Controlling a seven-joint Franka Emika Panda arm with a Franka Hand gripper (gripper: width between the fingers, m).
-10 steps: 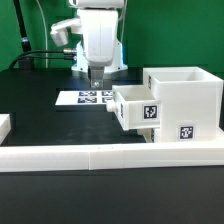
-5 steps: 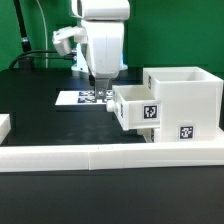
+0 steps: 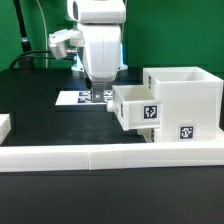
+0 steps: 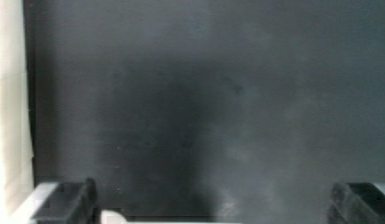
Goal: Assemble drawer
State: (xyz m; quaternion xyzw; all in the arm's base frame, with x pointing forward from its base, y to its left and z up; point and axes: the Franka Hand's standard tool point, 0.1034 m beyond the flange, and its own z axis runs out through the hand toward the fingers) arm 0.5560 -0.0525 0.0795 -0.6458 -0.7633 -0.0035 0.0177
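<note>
The white drawer housing (image 3: pixel 186 100) stands on the black table at the exterior view's right, open on top, with a tag on its front. A white tray (image 3: pixel 133 108) with a tag sticks partly out of its side, toward the exterior view's left. My gripper (image 3: pixel 97 96) hangs just left of the tray, low over the table in front of the marker board (image 3: pixel 86 98). In the wrist view my gripper (image 4: pixel 210 205) is open and empty over bare black table, with both fingertips (image 4: pixel 64 200) far apart. A second tray is partly in view below the first.
A low white border wall (image 3: pixel 110 155) runs along the front of the table. A small white block (image 3: pixel 4 126) sits at the exterior view's far left. A white strip (image 4: pixel 8 110) shows along one edge of the wrist view. Cables lie behind the arm.
My gripper has moved a little lower, down toward the table beside the tray. The tray and housing have not moved.
</note>
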